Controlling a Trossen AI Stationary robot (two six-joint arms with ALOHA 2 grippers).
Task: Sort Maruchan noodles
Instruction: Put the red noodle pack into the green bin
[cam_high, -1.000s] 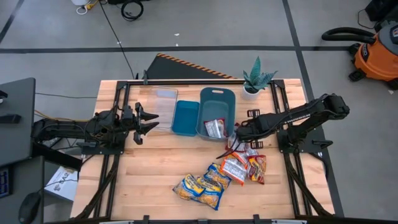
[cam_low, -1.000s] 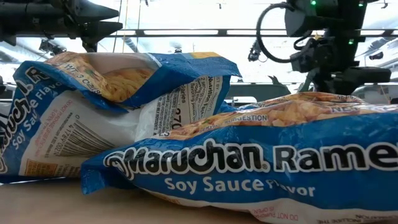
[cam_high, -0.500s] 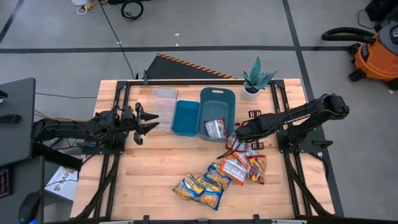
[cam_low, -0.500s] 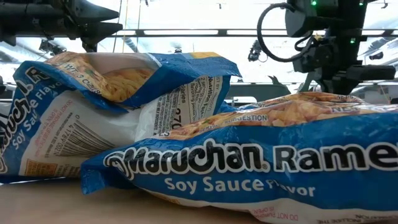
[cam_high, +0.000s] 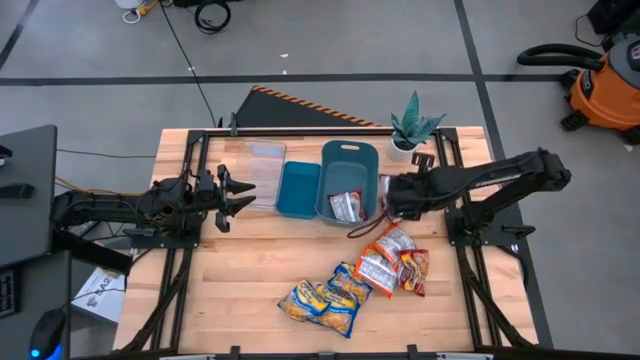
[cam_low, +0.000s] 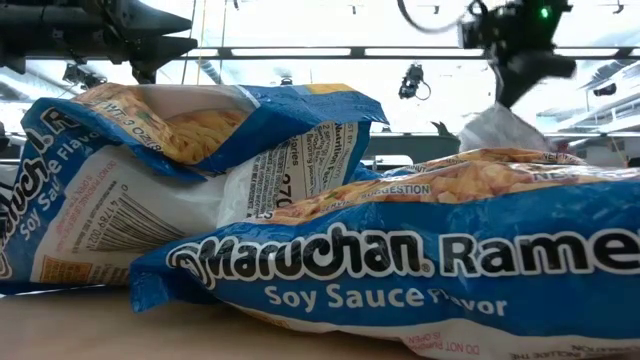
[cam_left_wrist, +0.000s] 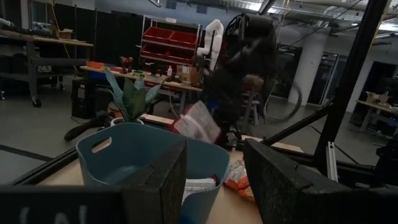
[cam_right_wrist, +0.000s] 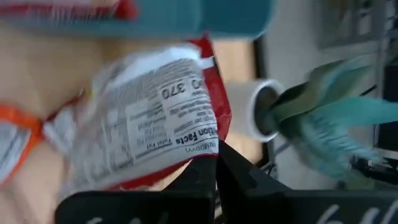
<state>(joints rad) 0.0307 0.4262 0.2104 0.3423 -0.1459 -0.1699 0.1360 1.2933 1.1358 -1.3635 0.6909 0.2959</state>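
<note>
My right gripper (cam_high: 392, 192) is shut on a red-and-white Maruchan packet (cam_right_wrist: 155, 118), in the air beside the right rim of the large blue bin (cam_high: 350, 153). The held packet also shows in the left wrist view (cam_left_wrist: 198, 122) and the low view (cam_low: 500, 128). Another red-and-white packet (cam_high: 345, 205) lies in that bin. Red and orange packets (cam_high: 390, 262) and yellow-and-blue packets (cam_high: 325, 300) lie piled on the table toward the near edge. My left gripper (cam_high: 245, 195) is open and empty at the table's left. My right gripper pinches the packet's edge (cam_right_wrist: 205, 152) between its two fingers. The packet is lifted clear of the table and hangs tilted below the fingers, as the left wrist view shows. Whether the fingers have one layer or several, I cannot tell.
A smaller blue bin (cam_high: 297, 188) and a clear container (cam_high: 265, 165) stand left of the large bin. A potted plant (cam_high: 410, 130) stands at the far right, close to my right gripper. Two yellow-and-blue packets (cam_low: 400, 260) fill the low view.
My right gripper has risen from the red packet pile and gone toward the table's far edge, to the large bin's right rim. The red-and-white packet has come up with it, clear of the table. My left gripper has kept still.
</note>
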